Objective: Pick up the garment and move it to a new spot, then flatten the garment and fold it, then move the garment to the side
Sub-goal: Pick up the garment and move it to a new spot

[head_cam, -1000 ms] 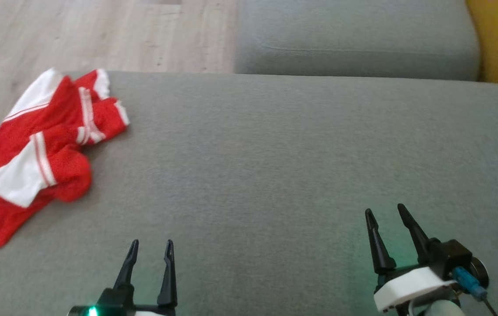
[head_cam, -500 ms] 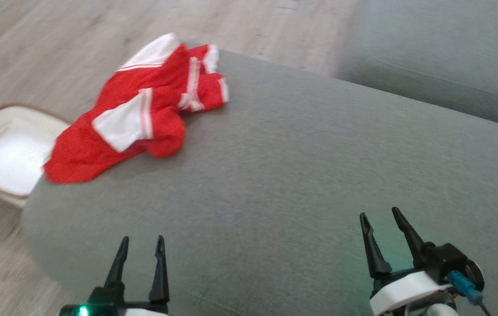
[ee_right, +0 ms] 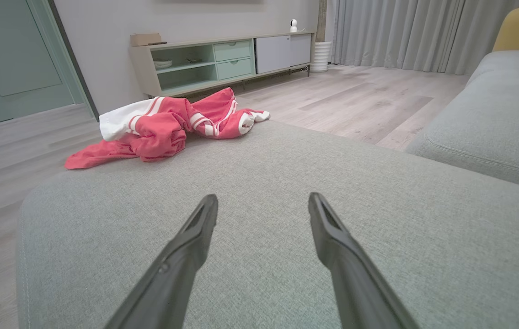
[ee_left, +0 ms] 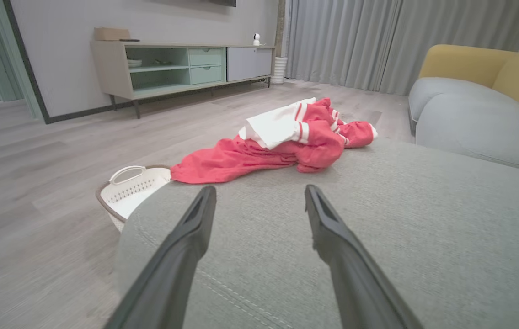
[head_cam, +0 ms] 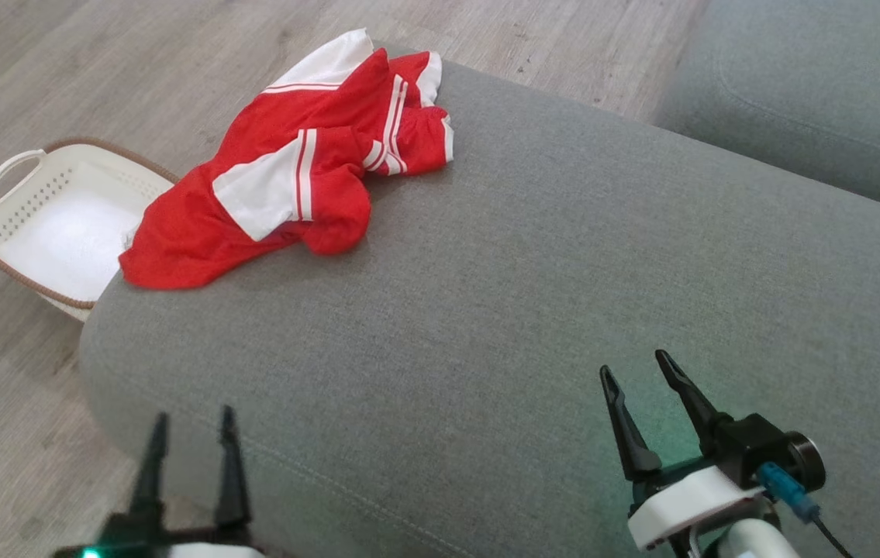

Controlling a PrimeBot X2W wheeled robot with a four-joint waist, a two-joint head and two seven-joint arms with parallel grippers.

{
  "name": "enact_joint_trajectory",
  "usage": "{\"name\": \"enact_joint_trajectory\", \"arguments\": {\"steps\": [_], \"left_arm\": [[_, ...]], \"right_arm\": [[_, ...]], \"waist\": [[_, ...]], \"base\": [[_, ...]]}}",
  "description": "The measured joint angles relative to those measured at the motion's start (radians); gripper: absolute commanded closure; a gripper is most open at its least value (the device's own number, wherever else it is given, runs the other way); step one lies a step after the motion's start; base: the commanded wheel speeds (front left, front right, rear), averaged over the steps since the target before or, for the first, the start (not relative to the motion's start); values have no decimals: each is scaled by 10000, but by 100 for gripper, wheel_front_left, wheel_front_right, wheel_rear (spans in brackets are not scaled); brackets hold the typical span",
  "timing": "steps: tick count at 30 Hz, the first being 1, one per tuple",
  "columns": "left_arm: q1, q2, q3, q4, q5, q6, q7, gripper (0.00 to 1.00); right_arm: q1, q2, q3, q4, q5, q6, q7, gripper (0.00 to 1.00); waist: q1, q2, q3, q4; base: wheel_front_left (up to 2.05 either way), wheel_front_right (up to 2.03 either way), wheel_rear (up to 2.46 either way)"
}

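A crumpled red garment with white panels and stripes (head_cam: pixel 292 170) lies on the far left corner of the grey ottoman (head_cam: pixel 548 294), one end hanging over the edge. It also lies ahead in the left wrist view (ee_left: pixel 282 144) and the right wrist view (ee_right: pixel 163 128). My left gripper (head_cam: pixel 190 420) stands open at the ottoman's near left edge, well short of the garment, nothing between its fingers. My right gripper (head_cam: pixel 636 363) is open too, above the cushion at the lower right, far from the garment.
A white laundry basket with a brown rim (head_cam: pixel 13 209) sits on the wood floor beside the ottoman's left side. A grey sofa (head_cam: pixel 812 93) with a yellow back (ee_left: pixel 483 68) stands at the upper right. A low sideboard (ee_left: pixel 177 64) lines the far wall.
The head view has swung left, so the garment and ottoman shifted right in the picture and the basket came into view. Both grippers stay open and low.
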Motion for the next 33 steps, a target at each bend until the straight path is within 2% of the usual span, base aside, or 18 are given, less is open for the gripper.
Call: {"name": "enact_joint_trajectory", "arguments": {"steps": [2, 7, 12, 17, 20, 24, 33], "left_arm": [[-22, 274, 303, -240, 0, -4, 0, 0], [-905, 1471, 1030, -1275, 13, -102, 445, 0], [-3414, 2928, 1756, -2038, 0, -596, 1407, 0], [-5756, 3611, 1877, -1699, -449, -1175, 2243, 0], [-6950, 3695, 1801, -894, -892, -1499, 2698, 0], [-7803, 3747, 1151, 466, -1350, -1852, 3544, 0], [-8162, 3561, -155, 3162, -2573, -2077, 4784, 0]], "right_arm": [[6, 2, -94, -113, -81, 0, 0, 0], [20, -6, -537, -502, -485, 0, 8, 0], [0, -10, -663, -1020, -988, 0, 236, 0], [-210, -17, -742, -1578, -1475, 0, 602, 0], [-671, -31, -756, -1929, -1735, 0, 748, 0], [-1218, -44, -585, -2318, -2057, 0, 1041, 0], [-1414, -81, -698, -2926, -2637, 0, 1417, 0]], "waist": [[0, 0, 54, -15], [0, 0, 317, -86], [0, 0, 786, -453], [1, 0, 1473, -859], [1, -1, 1973, -1115], [2, -1, 2691, -1462], [3, -1, 4152, -2132]], "base": [[0, 0, 0], [0, 0, 0], [0, 0, 0], [0, 0, 0], [0, 0, 0], [0, 0, 0], [0, 0, 0]]}}
